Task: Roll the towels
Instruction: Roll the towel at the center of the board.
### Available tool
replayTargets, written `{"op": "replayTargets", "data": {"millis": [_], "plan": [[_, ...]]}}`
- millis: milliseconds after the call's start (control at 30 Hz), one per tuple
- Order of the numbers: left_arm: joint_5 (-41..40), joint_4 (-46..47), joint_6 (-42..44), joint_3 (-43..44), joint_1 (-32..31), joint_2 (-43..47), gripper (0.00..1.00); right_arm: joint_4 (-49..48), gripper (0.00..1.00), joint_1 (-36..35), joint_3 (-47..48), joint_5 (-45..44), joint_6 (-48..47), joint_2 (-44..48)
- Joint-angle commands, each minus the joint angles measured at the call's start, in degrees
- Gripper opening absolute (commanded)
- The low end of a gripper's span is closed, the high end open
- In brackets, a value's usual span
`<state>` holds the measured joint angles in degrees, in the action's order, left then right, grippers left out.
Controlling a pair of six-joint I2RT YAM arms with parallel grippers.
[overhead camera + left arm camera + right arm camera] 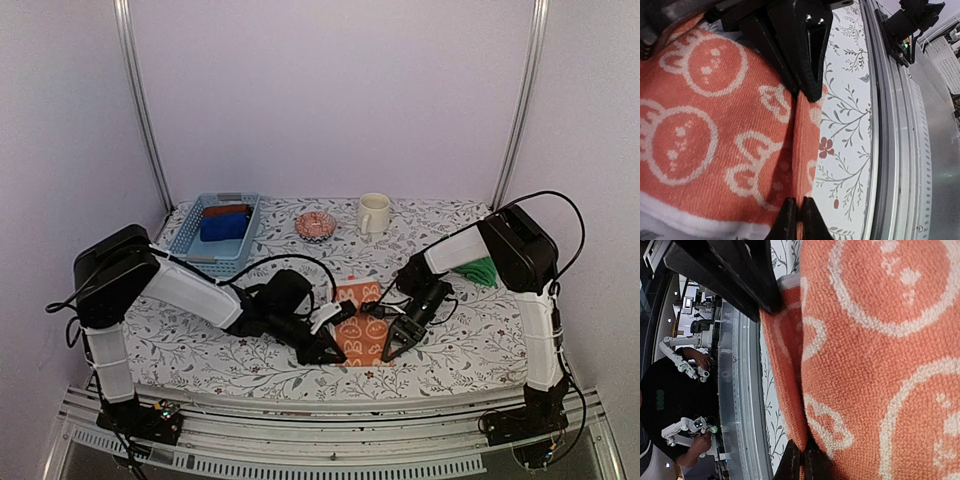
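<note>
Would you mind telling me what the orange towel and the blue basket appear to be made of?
The orange towel looks like soft cotton-type terry, matte, with a looped pile visible. The blue basket is probably rigid plastic, judging by its moulded slotted walls.

Lower centre of the top view: orange towel point(361, 326) with white rabbit-and-circle prints and pale edging, spread flat, long side running away, near edge doubled up into a narrow fold. Middle right, partly hidden: bright green towel point(483, 272), plain, bunched.
</note>
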<state>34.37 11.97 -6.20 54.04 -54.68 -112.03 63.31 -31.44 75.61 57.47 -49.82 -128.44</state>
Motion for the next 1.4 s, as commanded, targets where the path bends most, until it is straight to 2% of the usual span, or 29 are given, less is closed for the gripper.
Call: {"op": "replayTargets", "data": {"millis": [0, 33, 100, 167, 267, 433, 567, 767, 1000, 1367], "plan": [[-6.44, -5.36, -0.83, -5.91, -0.02, 8.76, 0.13, 0.58, 0.04, 0.86, 0.37, -8.66, 1.71, -3.84], [-9.44, -3.56, 0.01, -7.87, -1.11, 11.57, 0.18, 0.81, 0.04, 0.86, 0.6, -8.5, 1.98, -4.1], [-21.21, 2.04, 2.42, -13.64, -5.44, 17.2, 0.26, 0.78, 0.03, 0.86, 0.96, -7.87, 2.89, -4.52], [-27.73, 8.63, 7.05, -16.89, -9.42, 20.88, 0.3, 0.74, 0.03, 0.82, 1.49, -7.52, 3.97, -4.92], [-30.23, 7.85, 11.59, -13.66, -11.99, 19.85, 0.3, 1.37, 0.03, 0.85, 2.33, -7.51, 5.09, -5.58], [-36.15, 2.85, 21.06, -5.08, -14.83, 11.21, 0.33, 0.49, 0.03, 0.85, 1.83, -7.99, 6.08, -5.59], [-35.49, -0.57, 26.64, 0.71, -14.97, 6.23, 0.35, 0.07, 0.03, 0.86, 1.62, -8.13, 6.58, -5.29], [-29.68, -5.87, 29.24, 6.97, -14.98, 1.88, 0.28, 0.21, 0.03, 0.79, 2.03, -7.7, 6.73, -5.32], [-28.73, -8.37, 30.53, 8.19, -15.02, -0.11, 0.28, -0.01, 0.03, 0.86, 1.79, -7.36, 6.67, -4.98], [-33.72, -7.53, 30.4, 7.75, -14.93, -4.69, 0.29, -0.47, 0.04, 0.84, 0.87, -7.06, 6.93, -4.74]]}}
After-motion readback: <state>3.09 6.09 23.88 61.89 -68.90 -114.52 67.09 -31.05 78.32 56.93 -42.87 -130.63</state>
